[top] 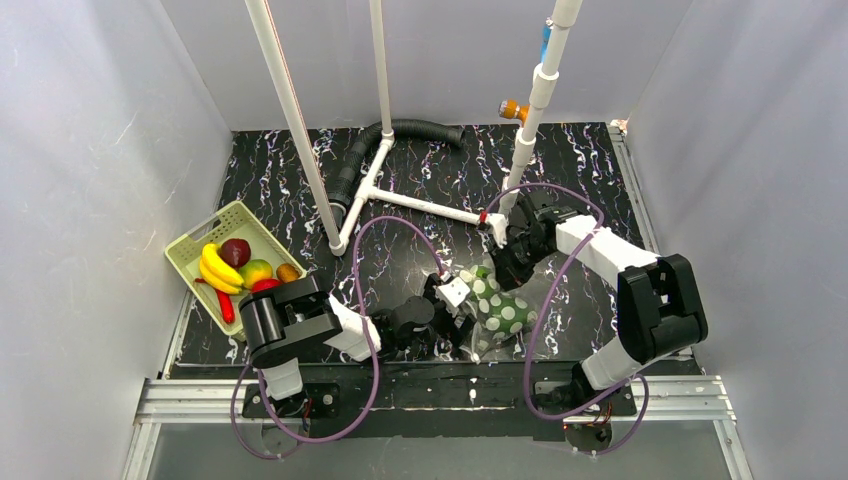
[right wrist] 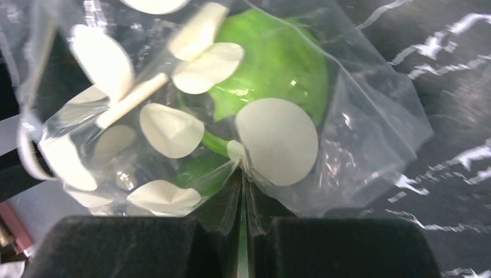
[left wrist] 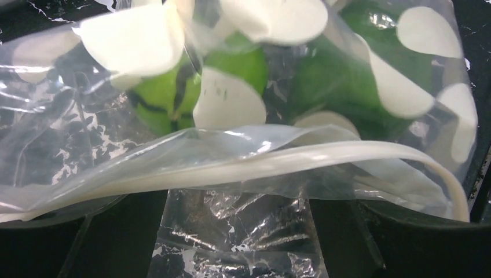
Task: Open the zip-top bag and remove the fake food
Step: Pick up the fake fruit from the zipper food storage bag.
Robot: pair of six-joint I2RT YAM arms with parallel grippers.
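Observation:
The zip-top bag (top: 503, 312), clear with pale round dots, lies on the black mat between the arms. A green piece of fake food (left wrist: 168, 98) shows through its plastic (right wrist: 278, 63). My right gripper (right wrist: 243, 180) is shut, pinching a fold of the bag's film at its far side (top: 497, 268). At the bag's near-left end my left gripper (top: 455, 302) stands open. Its fingers are wide apart, with loose film and the white zip rim (left wrist: 278, 165) lying across the gap (left wrist: 237, 214). More fake food sits in the basket: banana (top: 218, 268), dark red round fruit (top: 236, 250), red chili (top: 226, 305).
A pale green perforated basket (top: 190, 248) stands at the left edge of the mat. White pipes (top: 300, 130) rise from a frame at the back middle, beside a black corrugated hose (top: 400, 132). Grey walls close in the sides.

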